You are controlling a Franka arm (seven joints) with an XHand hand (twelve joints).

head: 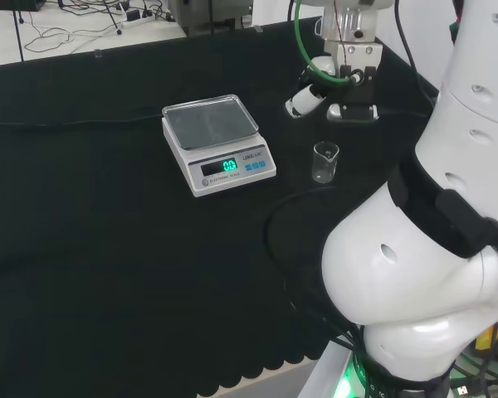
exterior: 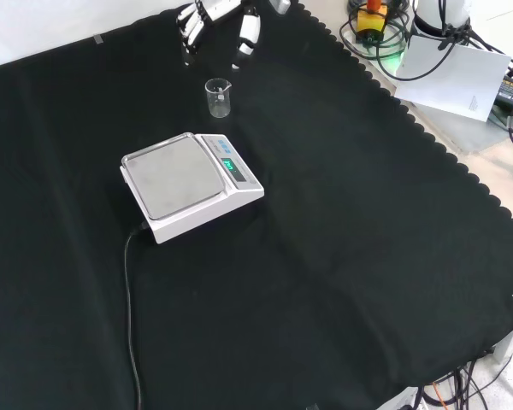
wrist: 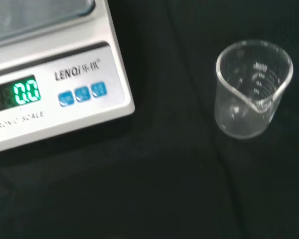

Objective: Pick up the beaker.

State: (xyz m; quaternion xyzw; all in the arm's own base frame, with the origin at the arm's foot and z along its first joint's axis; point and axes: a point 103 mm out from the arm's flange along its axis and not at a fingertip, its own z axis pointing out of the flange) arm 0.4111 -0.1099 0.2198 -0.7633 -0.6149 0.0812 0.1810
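Front view: clear beaker point(exterior: 218, 97) upright on cloth point(exterior: 325, 256), at 12 o'clock of scale point(exterior: 188, 184); hand point(exterior: 207, 17) above at 12, fingers relaxed, holding nothing.

- The hand point(exterior: 218, 19) hangs over the desk's far edge in the front view, fingers straight and spread, holding nothing.
- The arm's white links point(head: 432, 249) rise at the head view's right.
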